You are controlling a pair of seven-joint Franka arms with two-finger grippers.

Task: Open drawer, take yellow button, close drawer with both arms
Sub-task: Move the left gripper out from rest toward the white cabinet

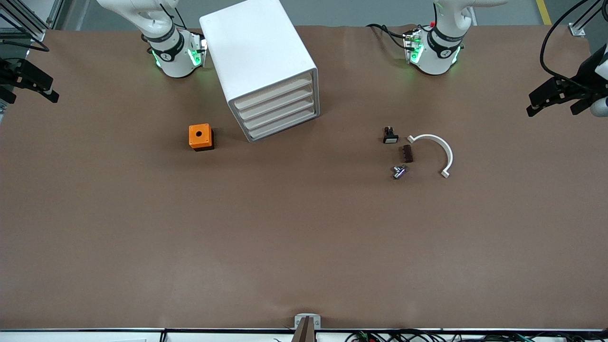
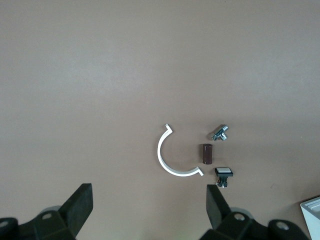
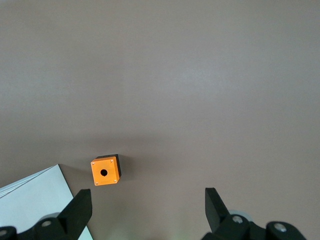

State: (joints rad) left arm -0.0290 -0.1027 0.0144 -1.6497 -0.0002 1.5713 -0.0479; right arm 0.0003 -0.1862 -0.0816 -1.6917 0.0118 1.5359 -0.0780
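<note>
The white cabinet (image 1: 259, 52) stands near the robots' bases, its four drawers all shut. The drawer (image 1: 274, 91) is the topmost one. The button is in plain view. My left gripper (image 1: 536, 103) is open and empty, up over the left arm's end of the table. In the left wrist view it (image 2: 149, 207) looks down on small parts and a cabinet corner (image 2: 312, 215). My right gripper (image 1: 49, 90) is open and empty, up over the right arm's end of the table. In the right wrist view it (image 3: 148, 210) looks down on a cabinet corner (image 3: 35, 200).
An orange square box with a hole (image 1: 200, 137) (image 3: 105, 171) sits beside the cabinet toward the right arm's end. Toward the left arm's end lie a small black part with a white face (image 1: 390, 135) (image 2: 223, 175), a brown piece (image 1: 407, 153), a metal part (image 1: 399, 171) and a white arc (image 1: 434, 152).
</note>
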